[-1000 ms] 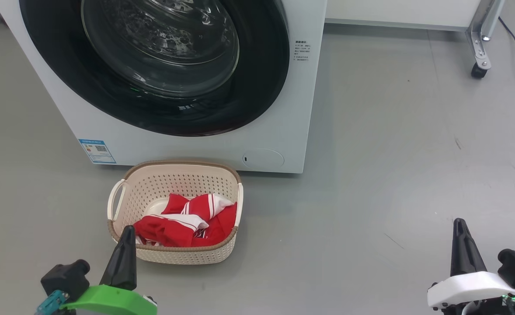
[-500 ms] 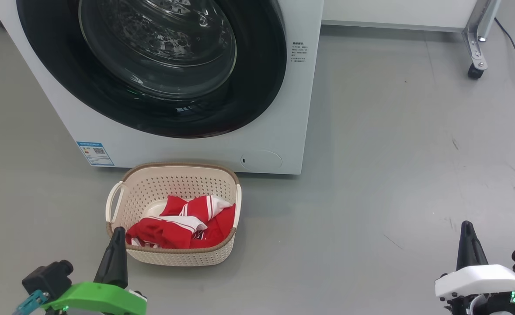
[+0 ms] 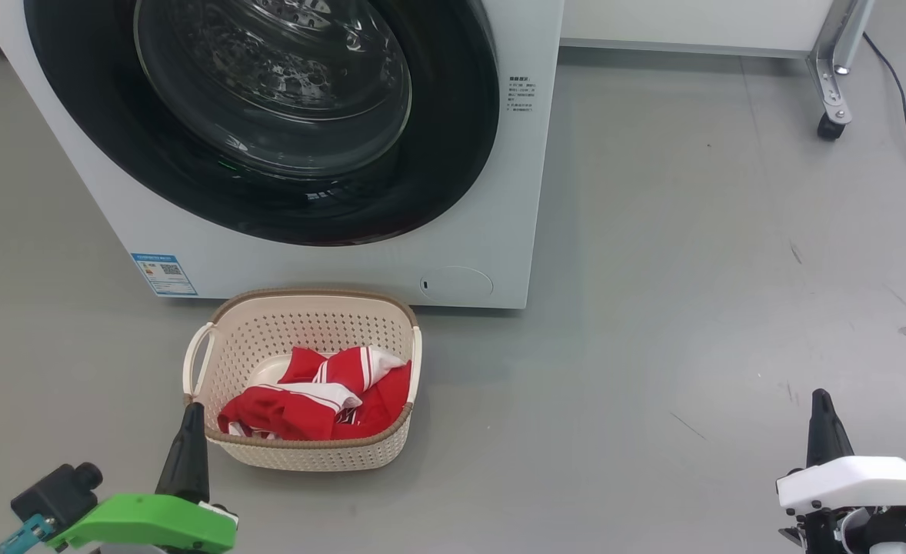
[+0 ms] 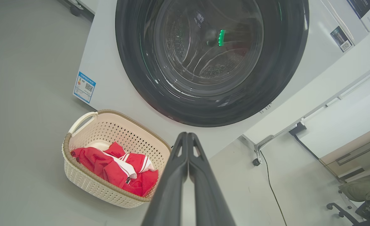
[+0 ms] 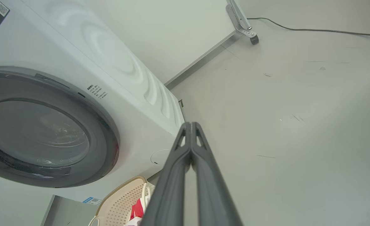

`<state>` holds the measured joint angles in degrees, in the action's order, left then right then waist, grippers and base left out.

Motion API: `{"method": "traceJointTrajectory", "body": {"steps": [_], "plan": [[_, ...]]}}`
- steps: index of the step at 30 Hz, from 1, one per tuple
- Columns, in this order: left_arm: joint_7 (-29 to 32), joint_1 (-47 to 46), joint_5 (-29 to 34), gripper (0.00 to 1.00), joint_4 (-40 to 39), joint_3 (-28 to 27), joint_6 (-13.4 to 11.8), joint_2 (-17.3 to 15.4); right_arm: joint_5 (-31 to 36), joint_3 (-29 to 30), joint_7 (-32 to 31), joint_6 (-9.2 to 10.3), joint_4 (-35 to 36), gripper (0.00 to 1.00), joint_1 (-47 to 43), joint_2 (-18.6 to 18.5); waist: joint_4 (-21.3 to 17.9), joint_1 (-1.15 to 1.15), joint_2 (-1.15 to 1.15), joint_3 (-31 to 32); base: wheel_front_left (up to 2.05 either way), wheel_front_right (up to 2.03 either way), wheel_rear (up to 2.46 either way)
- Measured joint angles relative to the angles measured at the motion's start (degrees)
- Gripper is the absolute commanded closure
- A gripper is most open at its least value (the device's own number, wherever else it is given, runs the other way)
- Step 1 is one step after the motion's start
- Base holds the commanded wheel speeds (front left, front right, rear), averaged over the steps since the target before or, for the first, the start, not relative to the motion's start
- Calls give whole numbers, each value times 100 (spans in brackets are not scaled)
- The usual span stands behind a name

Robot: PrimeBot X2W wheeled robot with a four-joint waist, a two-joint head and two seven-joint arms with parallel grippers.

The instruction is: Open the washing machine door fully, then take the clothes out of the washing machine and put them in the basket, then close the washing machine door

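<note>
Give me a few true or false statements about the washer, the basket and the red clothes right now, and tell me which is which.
1. The machine has its door shut. True.
2. The clothes are in the drum. False: they lie in the basket.
3. The left gripper and right gripper both have their fingers pressed together, holding nothing. True.
4. The basket stands on top of the machine. False: it sits on the floor just in front of the machine.
</note>
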<state>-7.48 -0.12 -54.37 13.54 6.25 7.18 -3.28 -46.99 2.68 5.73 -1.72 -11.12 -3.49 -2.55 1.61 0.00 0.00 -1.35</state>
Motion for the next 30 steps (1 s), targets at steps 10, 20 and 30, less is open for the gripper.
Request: {"method": "traceJointTrajectory", "body": {"steps": [10, 20, 30], "plan": [[194, -14, -649, 100, 29, -107, 0, -12, -733, 87, -210, -74, -75, 100, 121, 7, -27, 0, 0, 20, 0, 0, 0], [386, -24, -1316, 100, 56, -236, 0, -27, -1464, 170, -400, -175, -155, 100, 220, 14, -54, 0, 0, 39, 0, 0, 0], [530, -94, -1937, 100, 82, -338, 0, -44, -2128, 246, -577, -235, -223, 100, 330, 23, -79, 0, 0, 57, 0, 0, 0]]}}
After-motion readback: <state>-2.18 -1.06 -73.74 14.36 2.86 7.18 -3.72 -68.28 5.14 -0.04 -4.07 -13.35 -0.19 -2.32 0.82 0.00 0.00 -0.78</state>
